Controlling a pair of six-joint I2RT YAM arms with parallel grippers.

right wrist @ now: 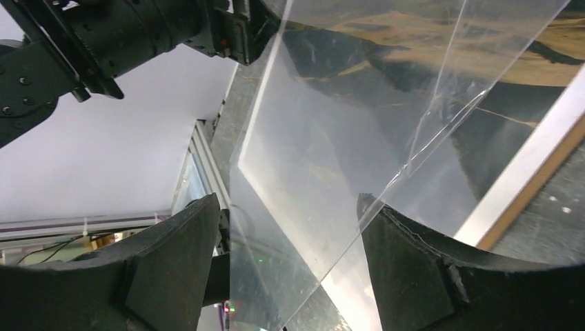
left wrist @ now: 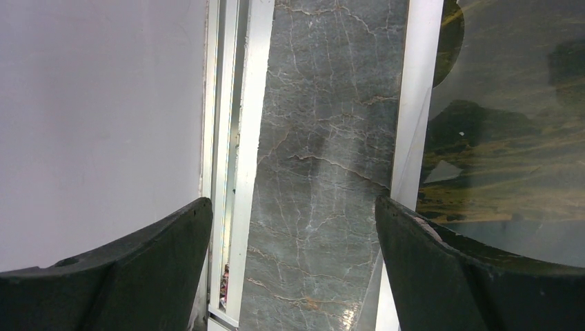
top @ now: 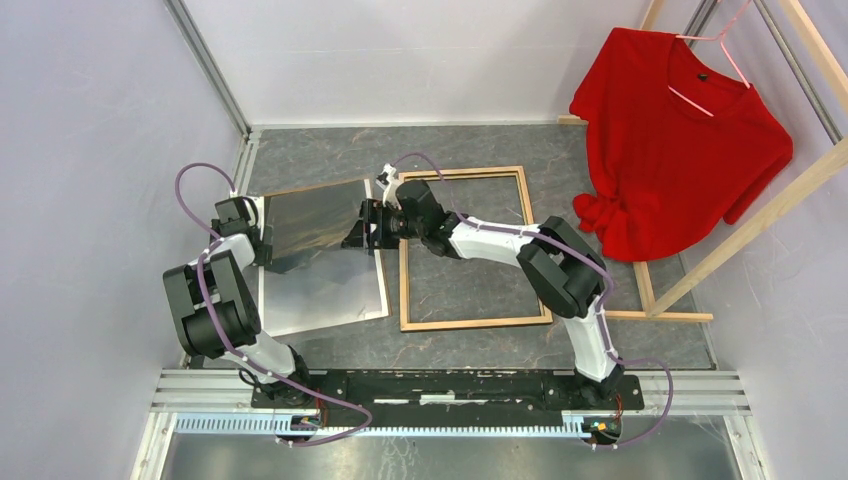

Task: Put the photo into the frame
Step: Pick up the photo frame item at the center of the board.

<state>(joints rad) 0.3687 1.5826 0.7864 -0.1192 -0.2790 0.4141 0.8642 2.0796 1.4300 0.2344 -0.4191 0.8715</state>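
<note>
The photo (top: 320, 285) lies flat at the left of the table, dark brown-gold at the far end and pale at the near end, with a white border. The frame (top: 470, 322) lies just right of it, light wood side up, with only table inside it. My right gripper (top: 365, 228) is at the photo's right edge. It (right wrist: 286, 203) is open, and the tilted edge of a clear sheet (right wrist: 331, 138) passes between its fingers above the photo (right wrist: 428, 41). My left gripper (top: 250, 235) is open (left wrist: 290, 207) at the photo's left edge (left wrist: 503, 124), over bare table.
A thin brown backing board edge (right wrist: 531, 189) shows under the photo's border. A red shirt (top: 680, 140) hangs on a wooden rack (top: 700, 270) at the back right. White enclosure walls (top: 90, 150) and a metal rail (left wrist: 241, 138) stand close on the left.
</note>
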